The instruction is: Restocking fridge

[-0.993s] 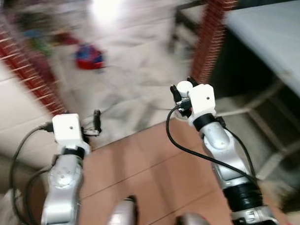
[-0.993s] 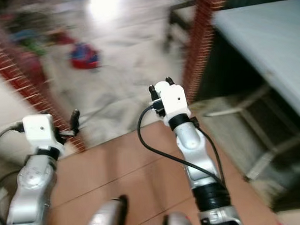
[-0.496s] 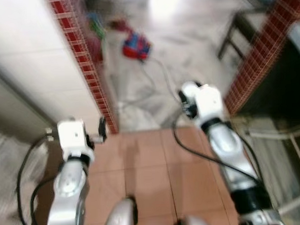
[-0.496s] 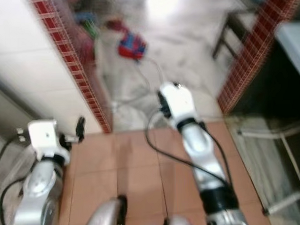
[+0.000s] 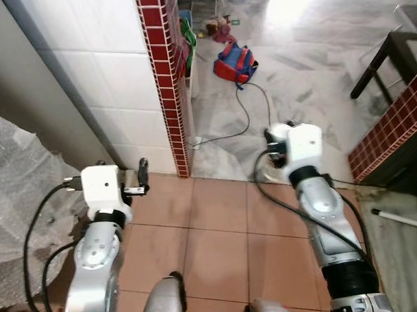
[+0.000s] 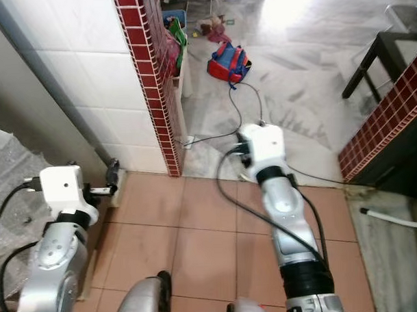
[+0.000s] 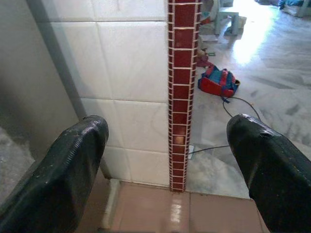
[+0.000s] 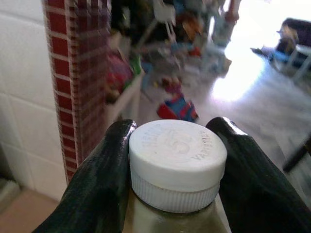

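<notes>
Red-blue backpack (image 5: 235, 61) beside cable (image 5: 251, 110)

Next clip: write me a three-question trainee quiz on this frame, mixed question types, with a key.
1. True or false: the right end effector is shut on a bottle with a white cap.
2. The left end effector is: A) open, holding nothing; B) shut on a cable; C) gripping the wall.
3. Fill in: the wall corner ahead is edged with ___ tiles.

Key: 1 true; 2 A; 3 red.
</notes>
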Robot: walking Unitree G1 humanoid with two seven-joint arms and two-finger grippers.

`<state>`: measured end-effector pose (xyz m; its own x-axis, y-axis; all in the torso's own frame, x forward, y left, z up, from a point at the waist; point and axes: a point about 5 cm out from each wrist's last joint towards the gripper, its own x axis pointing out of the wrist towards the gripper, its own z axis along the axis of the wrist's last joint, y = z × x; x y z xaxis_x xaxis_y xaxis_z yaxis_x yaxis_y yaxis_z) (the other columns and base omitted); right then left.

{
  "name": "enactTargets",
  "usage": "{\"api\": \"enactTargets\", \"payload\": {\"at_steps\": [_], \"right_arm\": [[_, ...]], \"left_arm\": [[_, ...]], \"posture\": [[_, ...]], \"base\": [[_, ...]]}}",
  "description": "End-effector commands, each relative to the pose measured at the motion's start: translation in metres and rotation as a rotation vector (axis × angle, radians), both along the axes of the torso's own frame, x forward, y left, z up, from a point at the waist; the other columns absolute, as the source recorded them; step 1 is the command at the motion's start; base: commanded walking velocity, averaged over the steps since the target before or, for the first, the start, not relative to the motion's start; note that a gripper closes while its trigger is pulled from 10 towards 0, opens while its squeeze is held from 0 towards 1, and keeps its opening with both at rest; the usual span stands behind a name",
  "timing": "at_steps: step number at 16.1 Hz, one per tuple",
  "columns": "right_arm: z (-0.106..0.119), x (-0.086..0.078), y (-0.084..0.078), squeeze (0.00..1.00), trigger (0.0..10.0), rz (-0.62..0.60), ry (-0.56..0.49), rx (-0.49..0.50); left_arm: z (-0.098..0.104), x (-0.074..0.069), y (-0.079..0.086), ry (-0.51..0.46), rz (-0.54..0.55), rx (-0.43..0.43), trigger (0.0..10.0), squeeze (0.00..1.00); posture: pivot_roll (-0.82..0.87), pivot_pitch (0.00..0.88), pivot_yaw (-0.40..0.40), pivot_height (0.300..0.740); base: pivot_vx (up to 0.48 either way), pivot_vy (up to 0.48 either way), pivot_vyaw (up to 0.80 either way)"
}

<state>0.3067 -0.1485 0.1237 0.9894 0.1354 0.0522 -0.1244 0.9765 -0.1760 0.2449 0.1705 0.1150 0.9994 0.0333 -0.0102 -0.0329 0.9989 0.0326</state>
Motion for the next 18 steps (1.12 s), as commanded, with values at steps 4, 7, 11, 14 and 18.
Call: {"api": "enactTargets", "payload": {"at_steps": [4, 7, 11, 14, 18], "right_arm": [[0.003, 0.006, 0.007, 0.0, 10.0, -0.049, -0.019, -0.031], [0.006, 0.007, 0.015, 0.0, 10.0, 0.011, -0.024, 0.033], [0.006, 0.007, 0.012, 0.0, 10.0, 0.058, 0.004, 0.133], [0.004, 0.009, 0.011, 0.0, 10.0, 0.049, 0.014, 0.114], [0.003, 0.011, 0.017, 0.0, 10.0, 0.036, 0.027, 0.144]], "left_arm": [[0.002, 0.0, 0.002, 0.001, 0.011, 0.013, 10.0, 0.0], [0.002, 0.0, 0.002, 0.005, 0.009, 0.015, 10.0, 0.0], [0.002, 0.003, 0.002, 0.003, 0.007, 0.012, 10.0, 0.0], [0.002, 0.004, 0.002, 0.003, 0.004, 0.01, 10.0, 0.0], [0.003, 0.006, 0.001, -0.001, 0.003, 0.011, 10.0, 0.0]], "posture": [[0.07, 0.136, -0.011, 0.74], [0.07, 0.135, -0.011, 0.74], [0.07, 0.138, -0.01, 0.74], [0.06, 0.14, -0.01, 0.74], [0.06, 0.135, -0.008, 0.74]], "base": [[0.0, 0.0, 0.0], [-0.279, 0.0, 0.0], [-0.332, 0.0, 0.0], [-0.347, 0.0, 0.0], [-0.348, 0.0, 0.0]]}}
